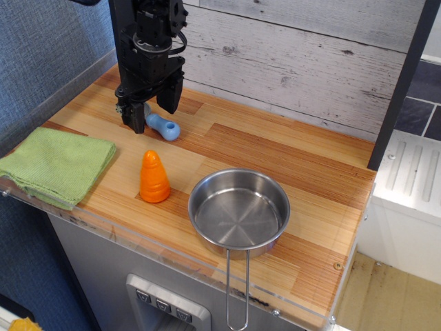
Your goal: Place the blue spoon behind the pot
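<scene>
The blue spoon lies on the wooden counter at the back left; its light-blue handle points right and its grey bowl is hidden behind my gripper. My black gripper is low over the spoon's bowl end, open, with one finger on each side of it. The pot, a shiny steel pan with a long wire handle toward the front edge, stands at the front middle, well apart from the gripper.
An orange cone-shaped toy stands between the spoon and the pot. A folded green cloth lies at the front left. A whitewashed plank wall runs behind the counter, and a dark post stands at the right.
</scene>
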You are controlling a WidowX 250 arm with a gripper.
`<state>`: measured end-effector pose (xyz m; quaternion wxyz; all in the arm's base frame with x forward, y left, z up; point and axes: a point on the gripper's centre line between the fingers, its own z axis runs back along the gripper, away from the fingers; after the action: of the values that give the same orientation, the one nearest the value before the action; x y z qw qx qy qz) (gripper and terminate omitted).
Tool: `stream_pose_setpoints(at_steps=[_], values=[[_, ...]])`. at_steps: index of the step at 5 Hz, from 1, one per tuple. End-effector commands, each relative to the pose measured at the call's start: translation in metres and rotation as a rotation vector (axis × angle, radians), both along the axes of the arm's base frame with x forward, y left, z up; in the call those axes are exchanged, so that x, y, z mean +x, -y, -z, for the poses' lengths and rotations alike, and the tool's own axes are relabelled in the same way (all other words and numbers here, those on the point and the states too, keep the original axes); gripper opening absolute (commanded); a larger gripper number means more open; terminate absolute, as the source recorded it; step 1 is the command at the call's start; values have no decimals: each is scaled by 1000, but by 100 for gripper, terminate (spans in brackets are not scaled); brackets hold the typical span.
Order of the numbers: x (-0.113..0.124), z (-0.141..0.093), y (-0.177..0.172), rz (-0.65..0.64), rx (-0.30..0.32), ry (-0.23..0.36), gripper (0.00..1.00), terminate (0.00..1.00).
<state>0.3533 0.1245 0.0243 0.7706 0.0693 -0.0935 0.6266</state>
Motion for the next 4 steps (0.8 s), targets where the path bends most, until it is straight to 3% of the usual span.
stream_pose_setpoints(at_steps=[1, 4], values=[[10, -10, -1, 20, -2, 47, 0, 0], [19, -12, 18, 8, 24, 24, 0, 0]])
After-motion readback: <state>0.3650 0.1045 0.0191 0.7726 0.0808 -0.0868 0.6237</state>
